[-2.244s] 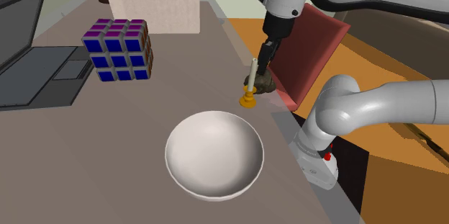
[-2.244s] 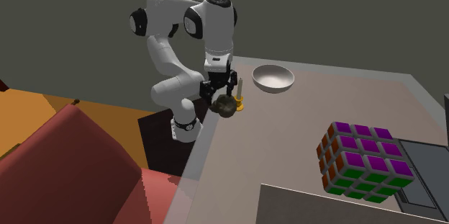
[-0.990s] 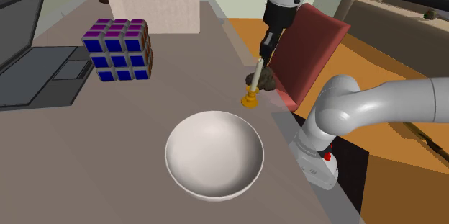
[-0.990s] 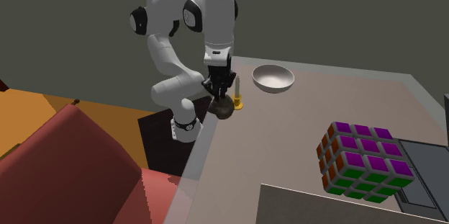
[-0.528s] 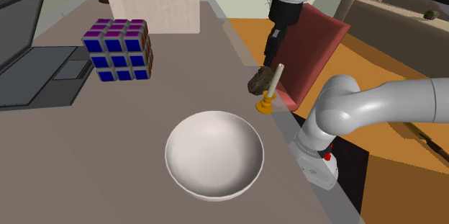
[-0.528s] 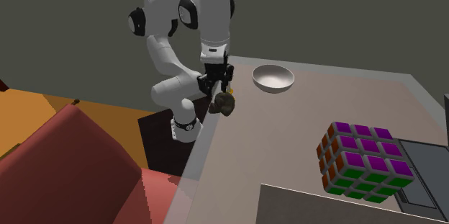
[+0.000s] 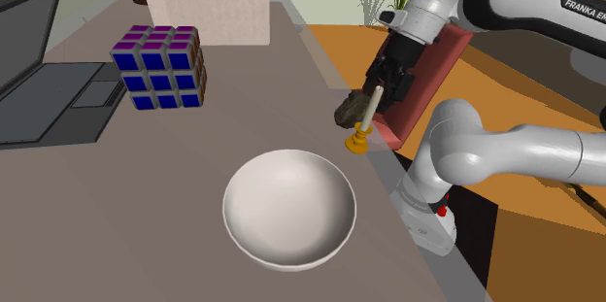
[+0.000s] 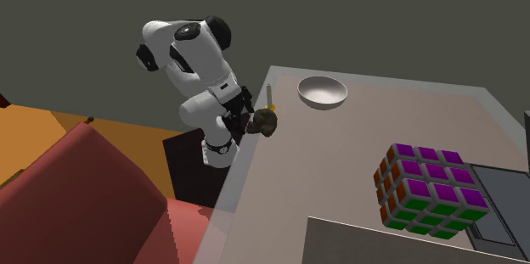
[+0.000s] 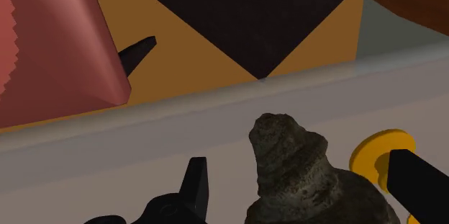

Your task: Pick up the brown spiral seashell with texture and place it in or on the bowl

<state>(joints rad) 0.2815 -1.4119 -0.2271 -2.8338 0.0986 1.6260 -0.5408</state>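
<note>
Looking past the white bowl on the desk, I see the brown ridged seashell at the desk's edge, just beside a tilted candlestick, with the tool at it; it does not grip yet. Farther off stands a colour cube.

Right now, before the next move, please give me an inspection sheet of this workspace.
Surface: grey-brown table, level.
Job's things: brown seashell near the table edge; white bowl upright, nothing in it.
Clutter: tilted candle in yellow holder beside the seashell; puzzle cube; laptop; beige box.
Grippers: tool open, fingers apart on either side of the seashell, a gap at one finger.
Cables: nothing seen.
Surroundings: red chair, orange floor.
</note>
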